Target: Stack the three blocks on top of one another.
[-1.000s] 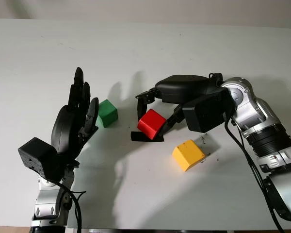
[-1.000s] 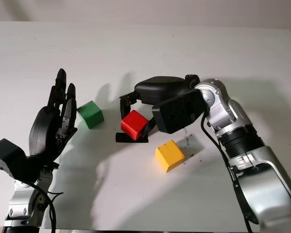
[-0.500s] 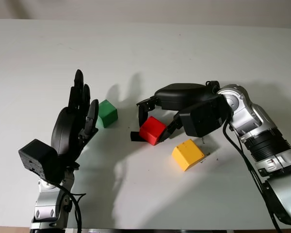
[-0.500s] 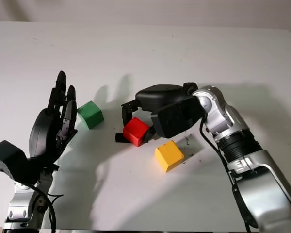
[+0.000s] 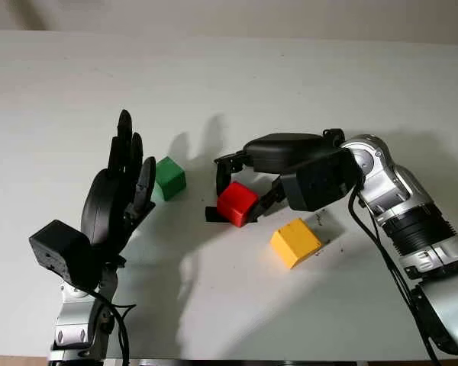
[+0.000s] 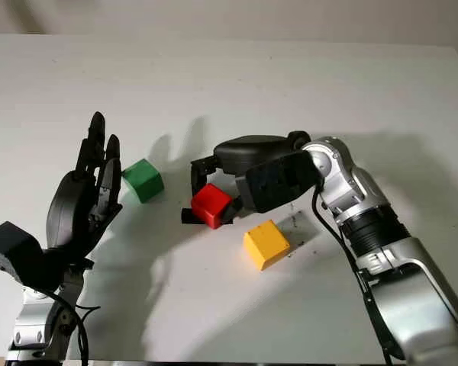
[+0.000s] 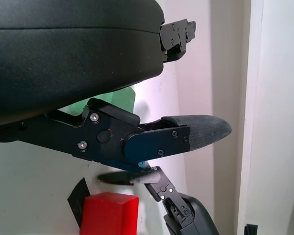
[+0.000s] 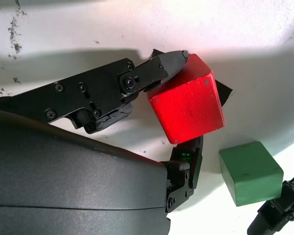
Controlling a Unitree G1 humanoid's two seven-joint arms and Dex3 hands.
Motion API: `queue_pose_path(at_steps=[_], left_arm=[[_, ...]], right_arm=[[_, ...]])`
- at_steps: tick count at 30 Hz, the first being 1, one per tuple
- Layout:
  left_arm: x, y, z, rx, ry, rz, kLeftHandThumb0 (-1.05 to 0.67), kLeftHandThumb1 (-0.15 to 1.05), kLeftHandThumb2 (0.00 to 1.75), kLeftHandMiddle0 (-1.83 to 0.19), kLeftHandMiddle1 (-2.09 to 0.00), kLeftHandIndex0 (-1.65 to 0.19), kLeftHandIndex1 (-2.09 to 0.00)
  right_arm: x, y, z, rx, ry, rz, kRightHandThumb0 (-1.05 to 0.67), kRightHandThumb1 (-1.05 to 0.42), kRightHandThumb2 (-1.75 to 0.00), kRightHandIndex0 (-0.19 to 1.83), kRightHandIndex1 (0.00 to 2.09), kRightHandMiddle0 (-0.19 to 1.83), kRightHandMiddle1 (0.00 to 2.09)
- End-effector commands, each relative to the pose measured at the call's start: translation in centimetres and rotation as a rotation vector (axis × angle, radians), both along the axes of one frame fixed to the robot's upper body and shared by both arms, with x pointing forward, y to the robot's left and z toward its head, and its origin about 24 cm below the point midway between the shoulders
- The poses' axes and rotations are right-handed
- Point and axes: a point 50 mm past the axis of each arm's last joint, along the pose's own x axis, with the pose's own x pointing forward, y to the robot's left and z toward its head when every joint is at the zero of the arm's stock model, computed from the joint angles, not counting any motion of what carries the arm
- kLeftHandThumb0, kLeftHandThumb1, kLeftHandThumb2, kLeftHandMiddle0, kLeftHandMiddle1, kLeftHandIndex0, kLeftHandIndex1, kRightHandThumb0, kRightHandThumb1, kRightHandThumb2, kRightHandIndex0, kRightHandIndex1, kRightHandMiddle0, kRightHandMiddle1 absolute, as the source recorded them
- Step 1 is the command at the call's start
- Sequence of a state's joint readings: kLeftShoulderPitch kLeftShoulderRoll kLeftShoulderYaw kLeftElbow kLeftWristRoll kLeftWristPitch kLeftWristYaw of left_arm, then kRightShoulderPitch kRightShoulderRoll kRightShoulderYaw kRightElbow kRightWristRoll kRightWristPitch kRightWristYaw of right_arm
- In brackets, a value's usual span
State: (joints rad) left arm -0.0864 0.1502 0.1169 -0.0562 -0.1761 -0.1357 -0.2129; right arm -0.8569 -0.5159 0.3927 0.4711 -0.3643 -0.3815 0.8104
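The right hand (image 5: 240, 194) is reached in from the bottom right across the white table (image 5: 305, 84), its silver forearm bent at the wrist so that the black shell lies nearly level above the surface, palm turned downward. Its fingers are closed around the red block (image 5: 237, 203), which is pinched between a fingertip (image 8: 174, 58) at one upper edge and another finger below it (the block is seen tilted in the right wrist view). Whether the red block is touching the table cannot be told. A small black patch (image 5: 214, 214) is seen on the table beneath the block, sticking out on both sides, under the fingers.

The left hand (image 5: 118, 191) is held upright at the left side of the table, fingers pointed away from the robot, open and holding nothing. The green block (image 5: 169, 177) is set on the table just beside that hand, between it and the red block. The yellow block (image 5: 295, 242) is lying near the right hand's shell, apart from the red block, on the side toward the robot.
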Motion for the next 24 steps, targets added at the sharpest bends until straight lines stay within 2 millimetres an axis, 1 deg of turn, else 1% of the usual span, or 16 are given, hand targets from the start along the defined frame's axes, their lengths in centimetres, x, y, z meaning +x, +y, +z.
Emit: queue_pose_path(at_steps=[1,5,9,10,13,15,16,17,18,21,24], left_arm=[[-0.3,0.0,0.0,0.002,-0.011,-0.004,-0.73,1.05,0.54,0.19,0.0,0.19,0.0],[-0.1,0.0,-0.1,0.012,-0.005,-0.005,-0.73,1.05,0.54,0.19,0.0,0.19,0.0],[-0.1,0.0,-0.1,0.013,-0.011,-0.001,-0.73,1.05,0.54,0.19,0.0,0.19,0.0],[-0.1,0.0,-0.1,0.015,-0.012,0.0,-0.73,1.05,0.54,0.19,0.0,0.19,0.0],[-0.1,0.1,0.0,0.009,-0.013,-0.002,-0.72,1.05,0.54,0.19,0.0,0.19,0.0],[-0.1,0.2,0.0,0.006,-0.007,0.004,-0.73,1.05,0.53,0.19,0.0,0.19,0.0],[-0.1,0.2,0.0,0.001,-0.004,0.008,-0.73,1.05,0.52,0.19,0.0,0.19,0.0],[-0.1,0.3,0.0,-0.005,-0.004,0.011,-0.73,1.05,0.52,0.19,0.0,0.19,0.0],[0.0,0.3,0.0,-0.008,-0.005,0.012,-0.73,1.05,0.51,0.19,0.0,0.19,0.0],[0.1,0.5,0.1,-0.001,-0.025,0.006,-0.7,1.05,0.52,0.19,0.0,0.19,0.0],[0.2,0.6,0.2,-0.001,-0.037,0.004,-0.69,1.05,0.54,0.19,0.0,0.19,0.0]], right_arm=[[-0.2,-0.2,0.1,-0.023,-0.008,0.018,-0.65,-0.9,-0.05,-0.15,0.01,0.01,0.24],[-0.3,-0.5,0.5,-0.076,-0.03,0.053,-0.76,-0.9,-0.05,-0.19,0.0,-0.15,0.09],[-0.3,-1.2,1.4,-0.084,-0.036,0.065,-0.85,-0.89,-0.05,-0.19,0.0,-0.19,0.01],[-0.3,-1.4,1.8,-0.076,-0.038,0.066,-0.86,-0.89,-0.05,-0.19,0.0,-0.19,0.0],[-0.4,-2.5,3.6,0.002,-0.062,0.04,-0.98,-0.9,-0.06,-0.19,0.0,-0.19,0.0],[-0.4,-3.2,4.5,0.099,-0.08,0.0,-1.03,-0.99,-0.09,-0.19,0.0,-0.19,0.0],[-0.4,-3.9,4.8,0.197,-0.067,-0.041,-1.03,-1.01,-0.09,-0.19,0.0,-0.19,0.0],[-0.4,-4.6,5.0,0.293,-0.054,-0.084,-0.98,-1.03,-0.17,-0.19,0.0,-0.19,0.0],[-0.4,-5.5,5.0,0.374,-0.056,-0.123,-0.94,-1.04,-0.29,-0.19,0.0,-0.19,0.0],[-0.5,-7.4,4.1,0.584,-0.087,-0.232,-0.88,-1.05,-0.49,-0.19,0.0,-0.19,0.0],[-0.7,-8.7,2.6,0.722,-0.085,-0.373,-0.88,-1.05,-0.6,-0.19,0.0,-0.19,0.0]])
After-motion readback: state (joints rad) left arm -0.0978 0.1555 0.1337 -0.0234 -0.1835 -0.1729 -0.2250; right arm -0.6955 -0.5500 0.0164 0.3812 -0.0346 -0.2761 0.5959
